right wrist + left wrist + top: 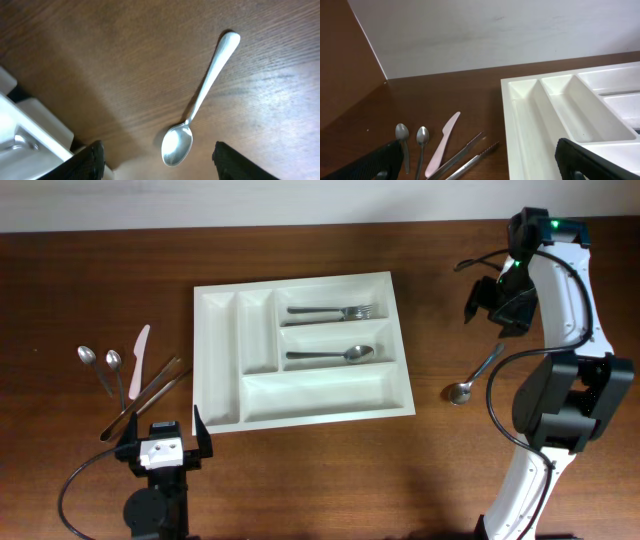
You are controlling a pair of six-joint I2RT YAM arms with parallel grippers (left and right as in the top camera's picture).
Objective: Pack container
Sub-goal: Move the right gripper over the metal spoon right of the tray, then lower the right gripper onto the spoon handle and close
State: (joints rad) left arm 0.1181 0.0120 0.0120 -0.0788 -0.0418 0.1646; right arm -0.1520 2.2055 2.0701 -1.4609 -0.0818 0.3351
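Overhead, the tray [216,360] is sitting mid-tabletop [80,260], carrying at least one fork [330,311] in its far wide slot and one spoon [335,355] in the next. Two spoons [113,360], a knife [137,360] and tongs [150,392] are lying left of it, and a fourth spoon [473,378] right.

Left wrist: the left pincer [480,170], spread wide, is facing the tray's left slots.

Right wrist: the right pincer [162,167], also spread, is framing the fourth spoon, with the tray well to its left.

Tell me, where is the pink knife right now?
In the overhead view, the pink knife lies left of the white tray, between two small spoons and the metal tongs, ahead of the left arm.
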